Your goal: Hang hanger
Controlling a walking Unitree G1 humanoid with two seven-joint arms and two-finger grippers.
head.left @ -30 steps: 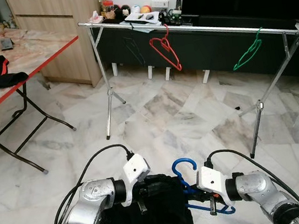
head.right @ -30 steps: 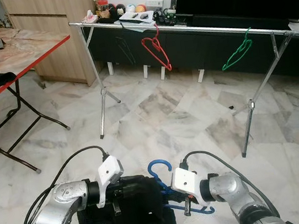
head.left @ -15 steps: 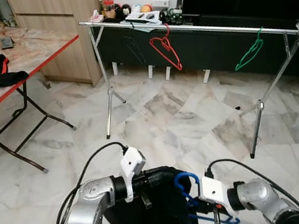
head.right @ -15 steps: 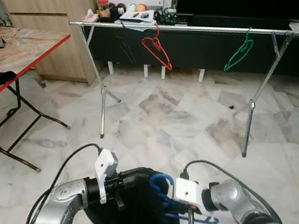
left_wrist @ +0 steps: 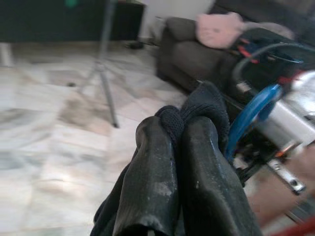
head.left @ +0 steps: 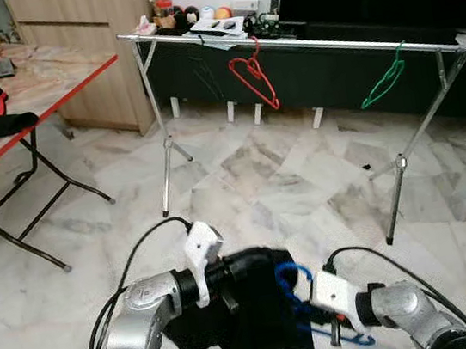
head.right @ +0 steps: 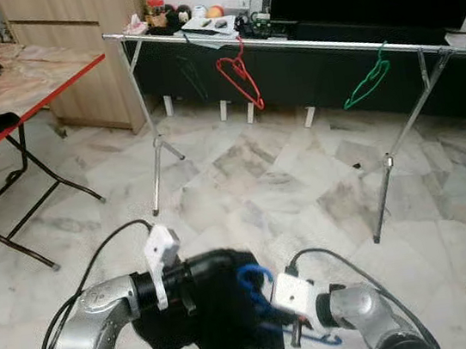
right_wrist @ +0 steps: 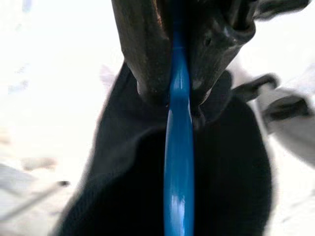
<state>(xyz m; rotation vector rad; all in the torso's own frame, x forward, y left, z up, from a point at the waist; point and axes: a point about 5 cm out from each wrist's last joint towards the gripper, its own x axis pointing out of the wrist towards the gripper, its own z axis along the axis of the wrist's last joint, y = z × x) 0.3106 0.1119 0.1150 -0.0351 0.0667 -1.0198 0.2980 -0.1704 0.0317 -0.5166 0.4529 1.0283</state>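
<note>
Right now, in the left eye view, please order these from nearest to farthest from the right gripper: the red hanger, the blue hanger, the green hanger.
1. Blue hanger: clamped in the right gripper, low, beside the black cloth.
2. Green hanger: on the rail, towards its right end.
3. Red hanger: on the same rail, further left.

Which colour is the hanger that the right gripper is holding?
The hanger is blue, seen best in the right wrist view, clamped in the right gripper.
</note>
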